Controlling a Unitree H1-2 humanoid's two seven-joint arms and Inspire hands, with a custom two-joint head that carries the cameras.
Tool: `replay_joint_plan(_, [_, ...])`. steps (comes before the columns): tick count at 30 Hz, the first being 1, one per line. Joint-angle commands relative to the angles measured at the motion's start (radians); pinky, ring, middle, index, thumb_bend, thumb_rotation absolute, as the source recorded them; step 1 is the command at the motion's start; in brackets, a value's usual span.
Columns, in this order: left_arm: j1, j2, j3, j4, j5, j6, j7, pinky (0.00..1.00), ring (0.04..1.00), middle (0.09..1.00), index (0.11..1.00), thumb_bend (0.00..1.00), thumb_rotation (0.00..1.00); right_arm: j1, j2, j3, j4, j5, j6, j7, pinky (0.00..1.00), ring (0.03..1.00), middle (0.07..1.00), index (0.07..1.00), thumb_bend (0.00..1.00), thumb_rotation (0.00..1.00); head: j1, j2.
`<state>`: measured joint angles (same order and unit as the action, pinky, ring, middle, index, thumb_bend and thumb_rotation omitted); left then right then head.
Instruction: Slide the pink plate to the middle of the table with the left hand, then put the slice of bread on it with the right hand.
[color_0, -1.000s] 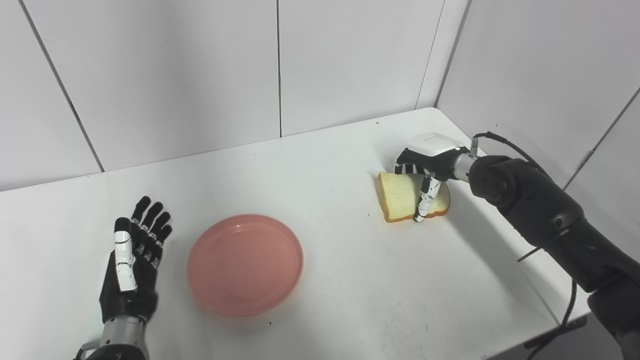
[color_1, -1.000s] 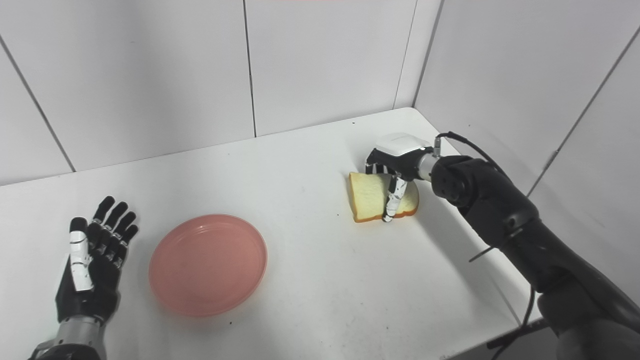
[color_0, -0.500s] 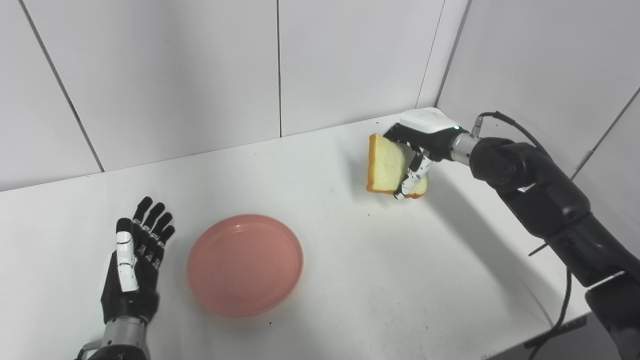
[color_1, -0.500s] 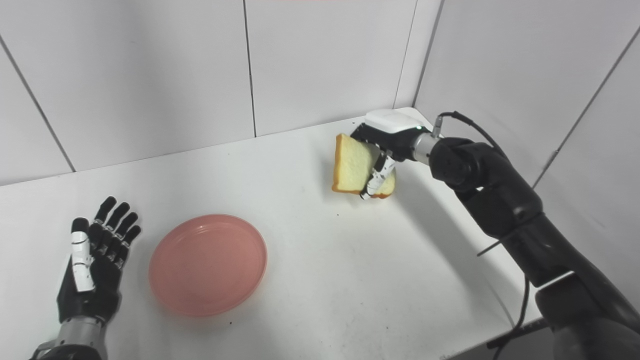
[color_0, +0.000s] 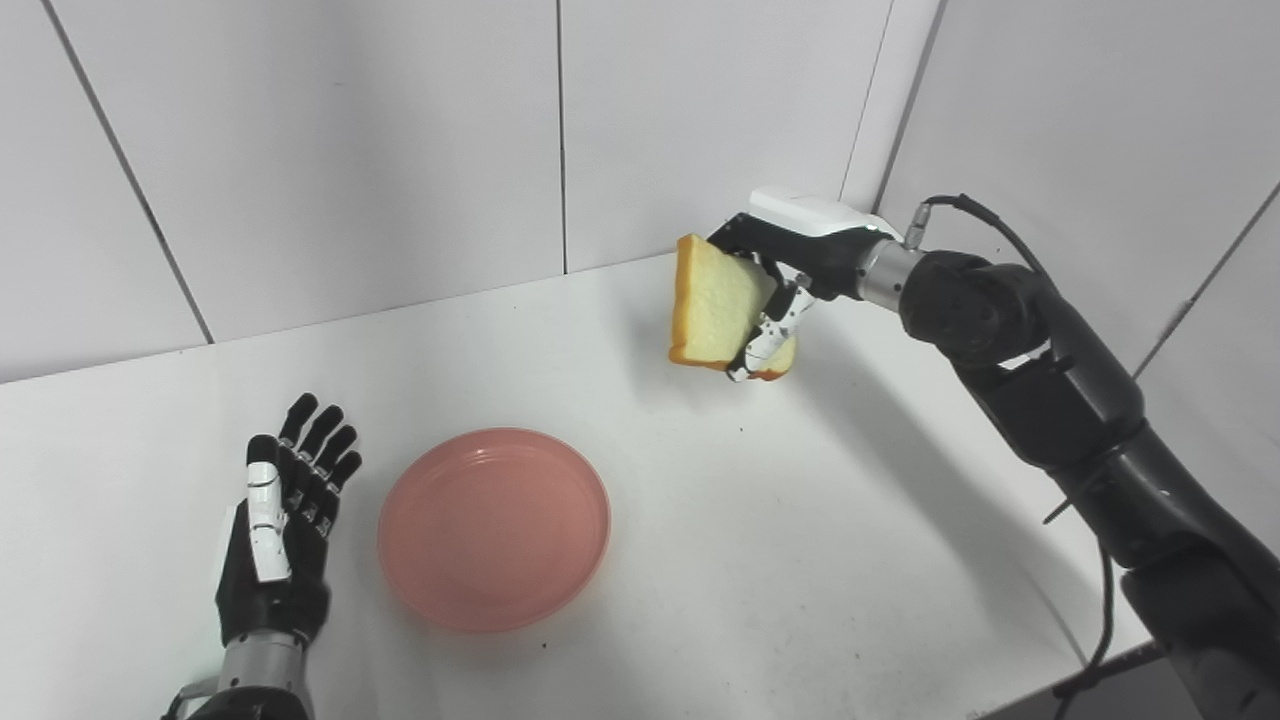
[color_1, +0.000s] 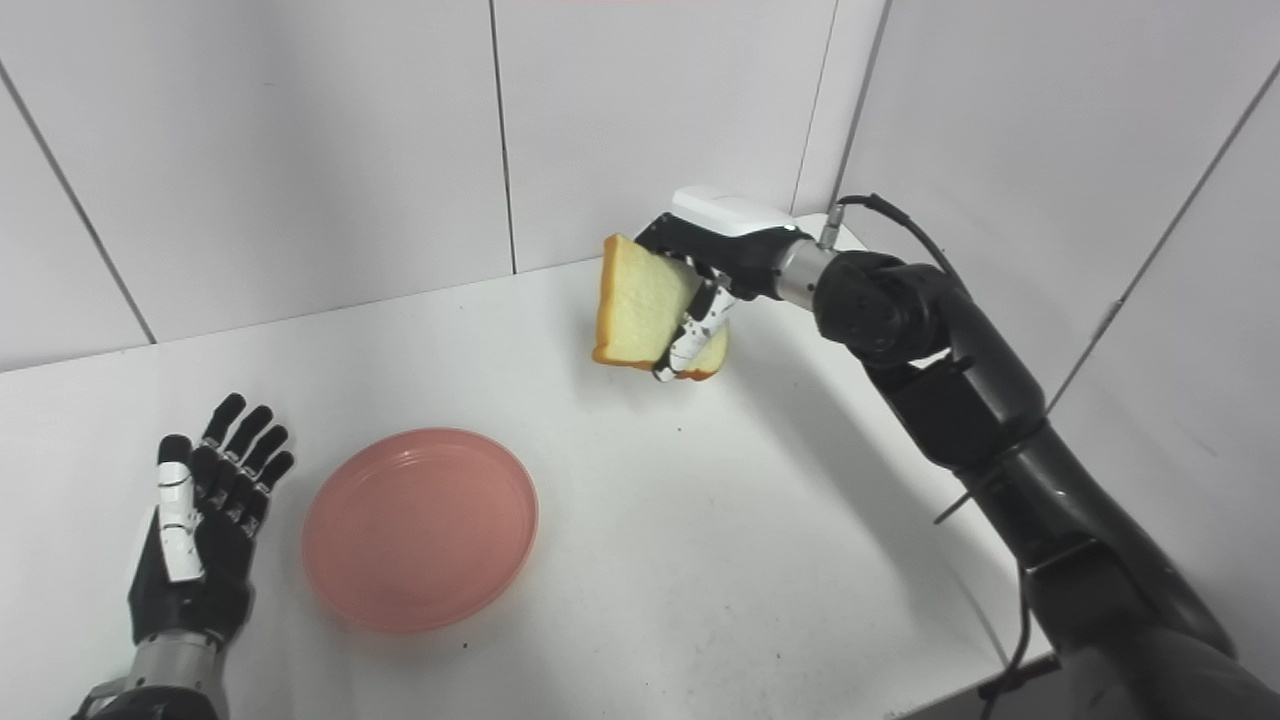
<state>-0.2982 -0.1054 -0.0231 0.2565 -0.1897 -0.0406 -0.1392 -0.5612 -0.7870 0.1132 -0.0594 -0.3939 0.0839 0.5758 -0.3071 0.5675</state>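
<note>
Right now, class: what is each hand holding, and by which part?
The right hand pinches the slice of bread by its right edge. The left hand holds nothing.

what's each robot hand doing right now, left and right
Left robot hand: open, holding nothing.
Right robot hand: shut on the slice of bread.

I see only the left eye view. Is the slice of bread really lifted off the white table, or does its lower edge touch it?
Observer: It is lifted. The right eye view also shows the pale square slice of bread hanging in the right hand, with bare white table below its lower crust.
Operator: Does the left hand touch the plate?
Observer: No. From the right eye a strip of table separates the round pink plate from the open left hand.
Operator: Is the bread above the plate?
Observer: No. In that view too it is far to the plate's right, near the back wall.
</note>
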Motion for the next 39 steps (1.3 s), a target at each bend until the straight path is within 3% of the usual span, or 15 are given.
replay_joint_plan(1, [-0.018,-0.016,-0.005,-0.023,0.009,-0.002,0.009,0.91,0.904,0.898,0.883,0.67,1.00,-0.053,0.003,-0.007,-0.031,0.007,-0.010,-0.016,0.27,0.344,0.428,0.512,0.53,0.00,0.015,-0.002])
replay_joint_plan(16, [-0.027,-0.048,-0.018,-0.003,0.006,-0.016,0.010,0.94,0.922,0.922,0.896,0.66,1.00,-0.094,0.152,0.063,-0.056,0.016,-0.045,-0.016,0.24,0.311,0.412,0.512,0.52,0.00,0.159,0.011])
replay_joint_plan(28, [-0.032,-0.092,-0.037,0.000,0.043,-0.018,0.047,0.95,0.921,0.916,0.894,0.67,1.00,-0.130,0.214,0.124,-0.076,0.034,-0.036,0.034,0.24,0.324,0.431,0.509,0.53,0.00,0.323,0.032])
replay_joint_plan(39, [-0.048,-0.119,-0.061,0.030,0.083,-0.070,0.079,0.94,0.904,0.906,0.887,0.66,1.00,-0.146,0.257,0.169,-0.114,0.038,-0.010,0.092,0.26,0.334,0.430,0.514,0.53,0.00,0.379,0.042])
